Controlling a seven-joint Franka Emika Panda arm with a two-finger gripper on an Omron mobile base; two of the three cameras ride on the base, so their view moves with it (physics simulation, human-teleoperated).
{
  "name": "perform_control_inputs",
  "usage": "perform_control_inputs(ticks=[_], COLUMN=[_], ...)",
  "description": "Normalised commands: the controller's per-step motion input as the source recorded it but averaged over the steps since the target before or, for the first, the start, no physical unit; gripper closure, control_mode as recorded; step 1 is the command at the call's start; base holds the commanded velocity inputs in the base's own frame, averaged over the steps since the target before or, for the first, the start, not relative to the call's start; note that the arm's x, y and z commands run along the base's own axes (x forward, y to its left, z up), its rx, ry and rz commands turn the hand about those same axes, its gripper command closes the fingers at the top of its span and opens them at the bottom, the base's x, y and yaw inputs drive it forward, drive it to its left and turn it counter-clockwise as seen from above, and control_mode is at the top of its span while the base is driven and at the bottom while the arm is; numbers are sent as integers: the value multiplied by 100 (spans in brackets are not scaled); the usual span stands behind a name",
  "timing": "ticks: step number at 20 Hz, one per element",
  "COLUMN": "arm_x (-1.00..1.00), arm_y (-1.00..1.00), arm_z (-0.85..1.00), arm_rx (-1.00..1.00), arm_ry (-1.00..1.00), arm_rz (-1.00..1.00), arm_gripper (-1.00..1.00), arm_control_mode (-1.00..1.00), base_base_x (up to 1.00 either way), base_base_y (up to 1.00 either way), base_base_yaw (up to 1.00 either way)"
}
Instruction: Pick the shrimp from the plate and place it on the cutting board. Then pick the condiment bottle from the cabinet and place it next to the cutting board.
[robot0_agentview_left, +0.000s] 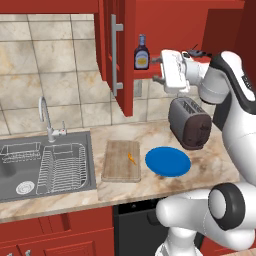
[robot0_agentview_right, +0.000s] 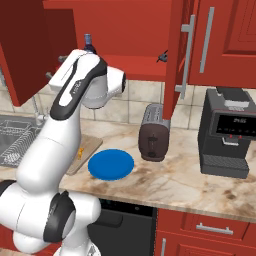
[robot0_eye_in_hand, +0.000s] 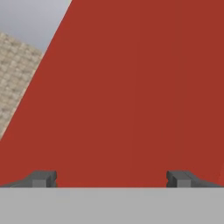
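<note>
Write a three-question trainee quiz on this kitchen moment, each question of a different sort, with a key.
1. True or false: the shrimp lies on the cutting board.
2. Multiple choice: the condiment bottle stands (A) on the counter, (B) on the shelf of the open cabinet, (C) in the sink.
3. Fill in: the gripper is raised near the bottle with its jaws ____ and nothing between them.

Key: 1 true; the blue plate beside the board is bare. 2 B. 3 open; the hand view shows both fingertips wide apart before red cabinet surface.
</note>
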Motion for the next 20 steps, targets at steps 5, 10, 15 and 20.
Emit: perform_control_inputs(ticks=[5,10,15,20], arm_x=[0,0,0,0], arm_y=[0,0,-2,-5], arm_z=[15,13,8,5], arm_rx=[2,2,2,2], arm_ry=[1,3,3,1], arm_rz=[0,0,-2,-5], arm_gripper=[-100,-100,-100,-100], arm_control_mode=[-100,-100,-100,-100], base_base_x=[0,0,0,0], base_base_y=[0,0,0,0], base_base_yaw=[0,0,0,0])
